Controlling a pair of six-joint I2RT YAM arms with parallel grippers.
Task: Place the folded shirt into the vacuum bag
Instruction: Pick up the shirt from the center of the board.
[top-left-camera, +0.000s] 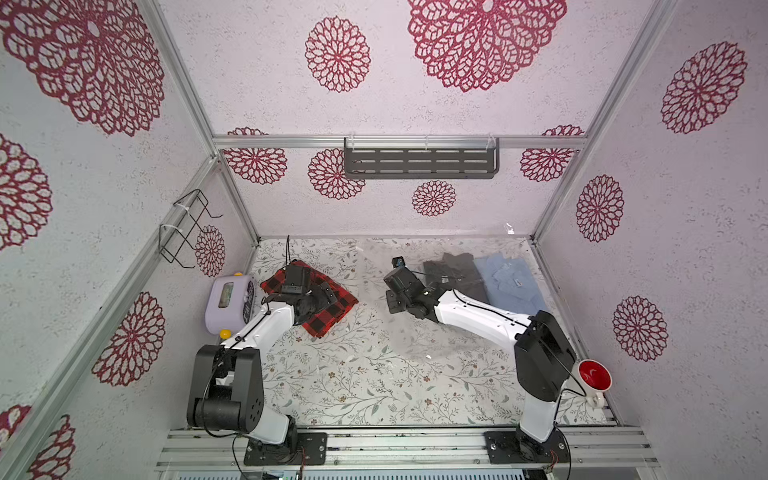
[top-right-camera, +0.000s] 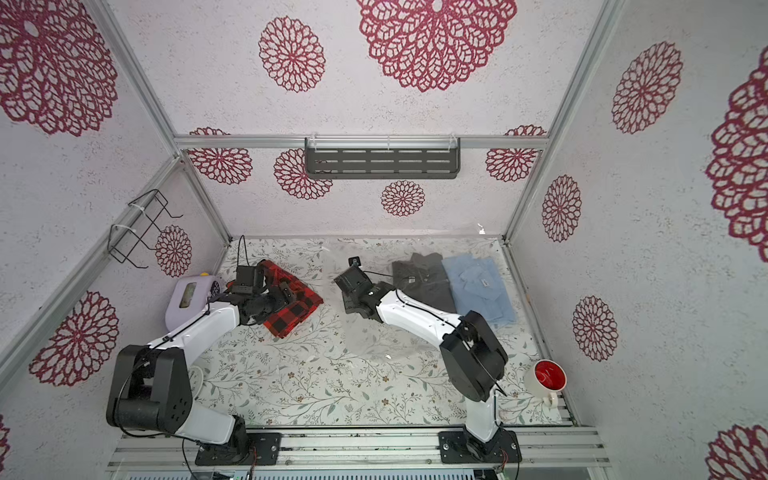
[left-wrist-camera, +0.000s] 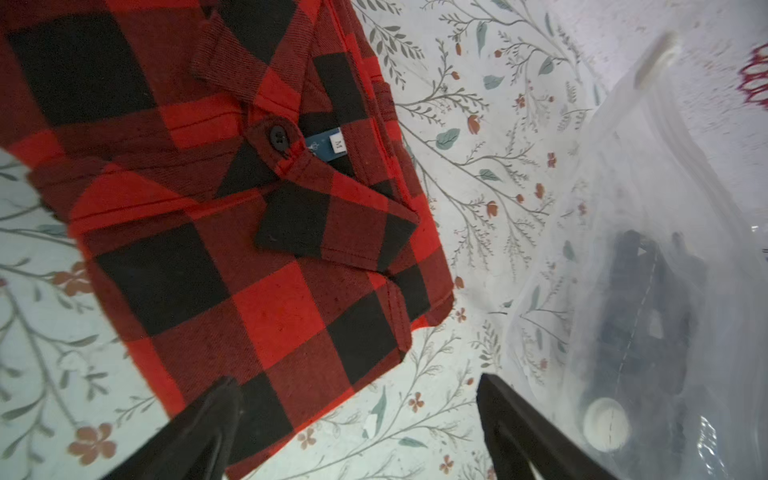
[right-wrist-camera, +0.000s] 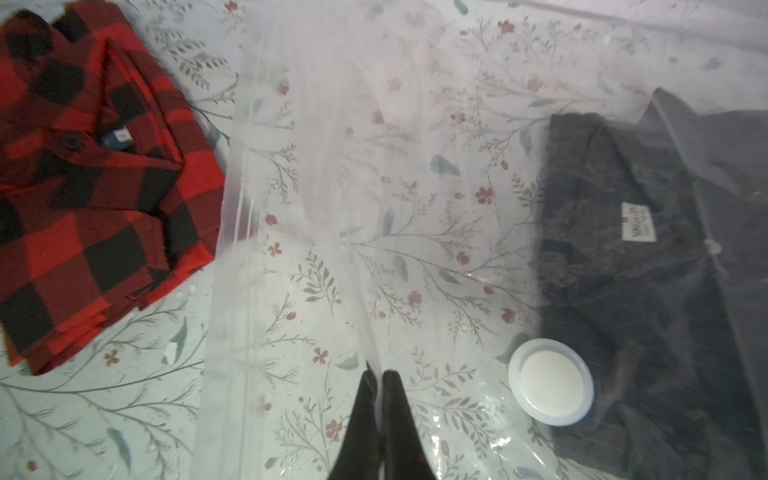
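Closest to the left wrist lens, the left tool (left-wrist-camera: 357, 380) hung with its two black fingers (left-wrist-camera: 199, 428) spread wide, holding nothing, just above a corner of the folded shirt (left-wrist-camera: 232, 232), a red-and-black plaid one. That shirt lay flat on the desk (top-left-camera: 374, 386), wholly outside the vacuum bag (right-wrist-camera: 415, 124) and just beside its zip-strip edge. The right tool (right-wrist-camera: 379, 370) was closed, apparently pinching a ridge of the bag's upper film near the round white valve cap (right-wrist-camera: 550, 382). A dark grey shirt (right-wrist-camera: 644, 270) lay under the plastic, and a pale blue shirt (top-left-camera: 505, 282) beside it seemed to as well. By my judgement the plaid shirt was not yet packed: it wanted grasping, then sliding through the mouth, which I could not see clearly open.

Floral-print cloth covered the desk. Pale walls (top-left-camera: 257, 91) with crimson rosettes enclosed it, framed in aluminium. A slotted dark shelf (top-left-camera: 420, 164) hung at the back and a wire rack (top-left-camera: 187, 228) on the left wall, with a lilac appliance (top-left-camera: 226, 303) below it. A red-lined mug (top-left-camera: 594, 376) stood at the near right corner.
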